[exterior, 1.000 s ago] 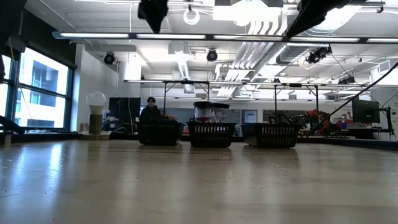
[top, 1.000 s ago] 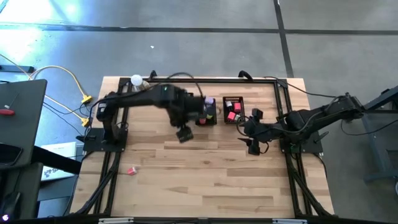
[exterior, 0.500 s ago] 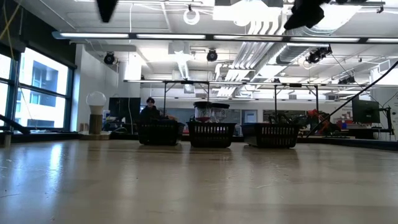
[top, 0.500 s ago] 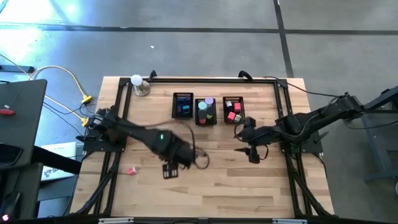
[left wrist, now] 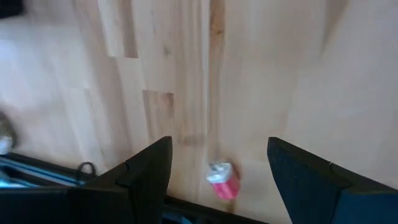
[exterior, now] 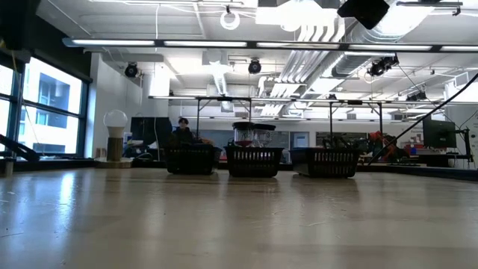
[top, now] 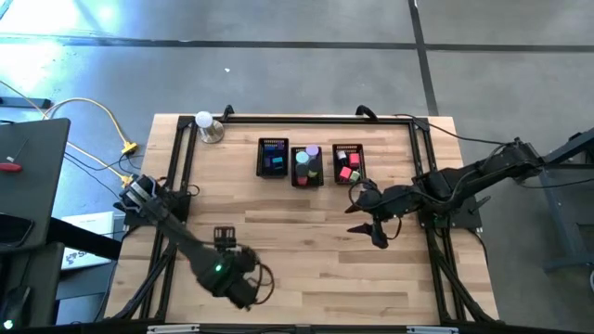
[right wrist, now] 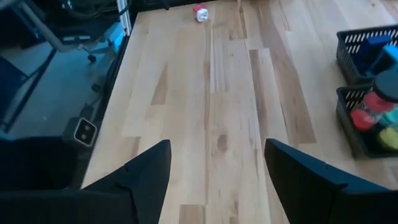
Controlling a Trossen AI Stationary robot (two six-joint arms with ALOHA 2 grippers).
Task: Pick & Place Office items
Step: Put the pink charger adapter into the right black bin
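A pink and white piece [left wrist: 222, 182] lies on the table's near-left part, close to the black frame at the left edge. It also shows far off in the right wrist view as the pink piece [right wrist: 199, 12], and my left arm hides it in the high view. My left gripper [top: 223, 236] hangs open above that area; in its wrist view the left gripper [left wrist: 219, 142] has the piece showing between its fingers, apart from them. My right gripper [top: 375, 228] hovers open over the table's right half, near the bins. Other coloured pieces sit in three black mesh bins.
The three bins stand in a row near the far edge: left bin [top: 273, 158], middle bin [top: 307, 166], right bin [top: 348, 163]. A white ball on a metal base [top: 205, 122] sits at the far-left corner. Black frame rails run along the table's edges.
My left arm has swung from beside the bins toward the near edge and the left, ending over the table's near-left part. The bins have not moved.
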